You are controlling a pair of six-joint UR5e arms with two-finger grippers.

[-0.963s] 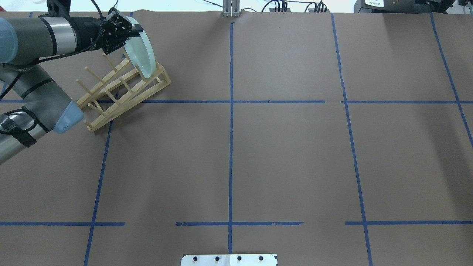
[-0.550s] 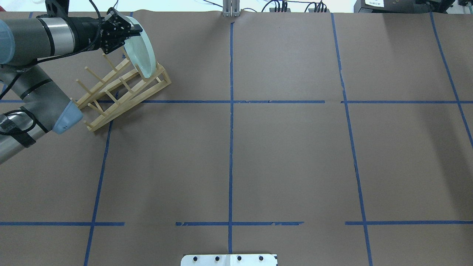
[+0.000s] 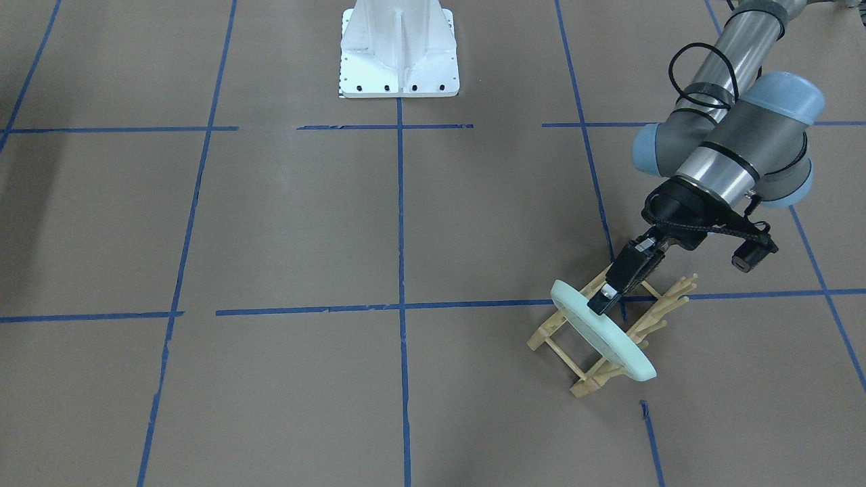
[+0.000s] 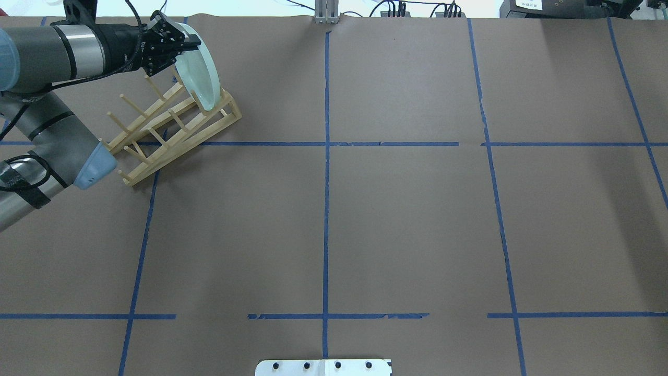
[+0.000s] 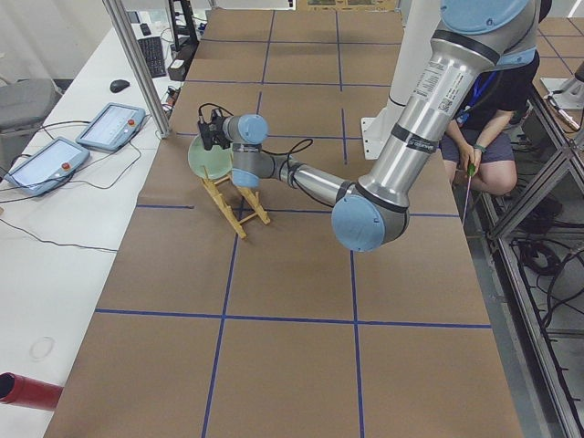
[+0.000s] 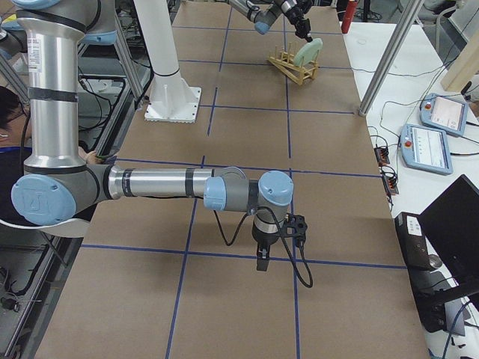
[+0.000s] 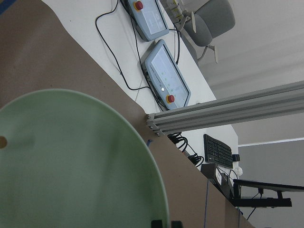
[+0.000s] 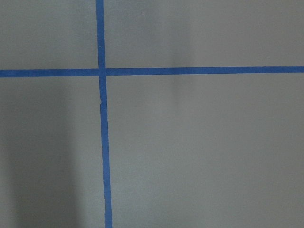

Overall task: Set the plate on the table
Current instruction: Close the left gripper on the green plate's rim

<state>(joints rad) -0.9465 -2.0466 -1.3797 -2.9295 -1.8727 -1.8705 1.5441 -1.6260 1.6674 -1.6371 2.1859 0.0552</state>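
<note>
on the wooden rack [image 3: 585, 387], plate [image 3: 602, 333] stands tilted, left gripper [image 3: 599, 304], jaws pinched narrow on its top rim

**Left gripper pinched on plate rim; right arm hangs well above bench**

In the overhead view the left arm [image 4: 47, 47] comes in from the 9 o'clock edge. Its elbow is folded at about 8 o'clock, and its last link lies nearly level, pointing toward 3 o'clock. The left gripper [image 4: 192, 42] sits near 10 o'clock in that view, fingers closed on the upper rim of the plate [image 4: 201, 75]. From the front, the wrist slopes down toward 7 o'clock.

The right arm [image 6: 150, 183] shows only in the right-side view. Its forearm is stretched level and its wrist is bent, so the right gripper [image 6: 260, 262] points straight down, well above the bench [image 6: 337, 299]. How its jaws stand cannot be told.
</note>
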